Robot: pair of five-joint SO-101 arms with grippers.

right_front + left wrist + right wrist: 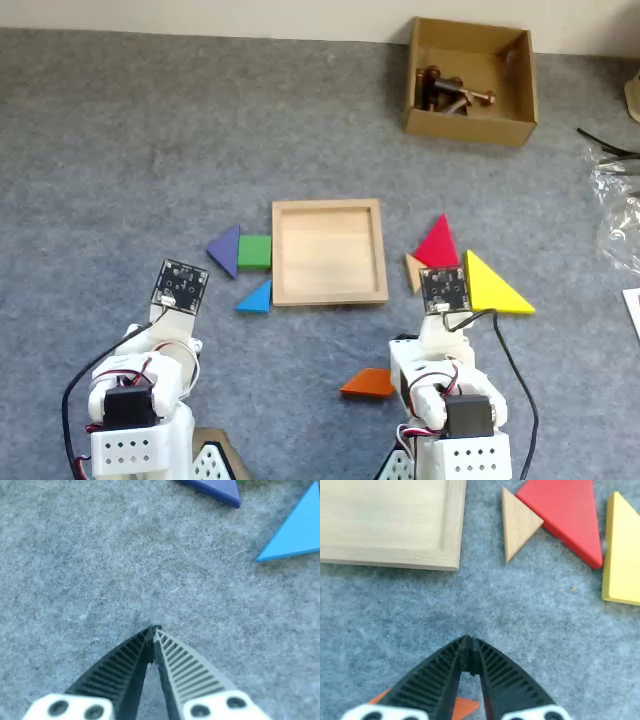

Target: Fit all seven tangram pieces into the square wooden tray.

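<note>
Tray (pixel 330 252) sits bare at the middle of the grey tabletop (pixel 150 150) with none of the seven pieces in it, so the step in hand looks to be the first pick. Both hands are pinched shut and hold nothing. The left hand (pixel 153 630) hovers over felt near the blue triangle (pixel 295 530) and purple triangle (pixel 215 487). The right hand (pixel 469 642) hovers just near of the small wooden triangle (pixel 517 522), with the red triangle (pixel 565 515) and yellow triangle (pixel 622 555) to its right. A large triangle probably makes the best start, since its square corner seats into a tray corner. The right hand should open wide before descending, straddle the piece across its thin edges and press lightly into the felt. It should avoid nudging the wooden triangle lying close against the red one.
</note>
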